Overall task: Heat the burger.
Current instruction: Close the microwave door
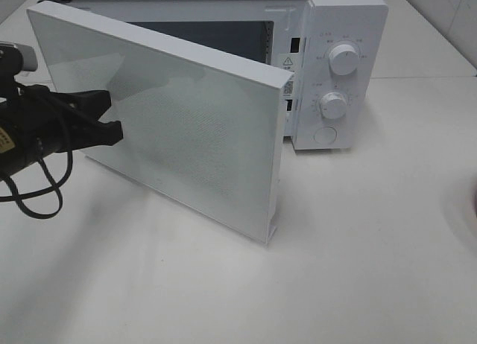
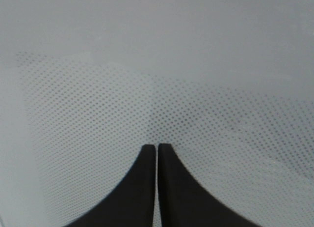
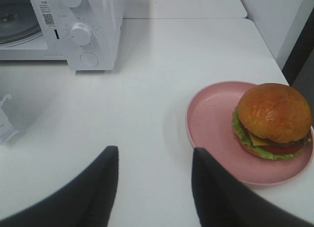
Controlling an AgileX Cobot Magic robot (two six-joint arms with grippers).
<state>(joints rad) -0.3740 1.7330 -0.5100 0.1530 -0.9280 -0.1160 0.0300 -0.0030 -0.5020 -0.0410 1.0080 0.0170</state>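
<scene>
Resting on one pink plate, one burger; left claw closed empty, right claw half-open, empty

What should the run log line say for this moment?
door: open | left tool: shut, against door | right tool: open, empty | burger: on pink plate, outside microwave

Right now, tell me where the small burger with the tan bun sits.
Only the right wrist view shows the burger: it sits on the round pink plate, off-centre, on the white table away from the white microwave.
</scene>
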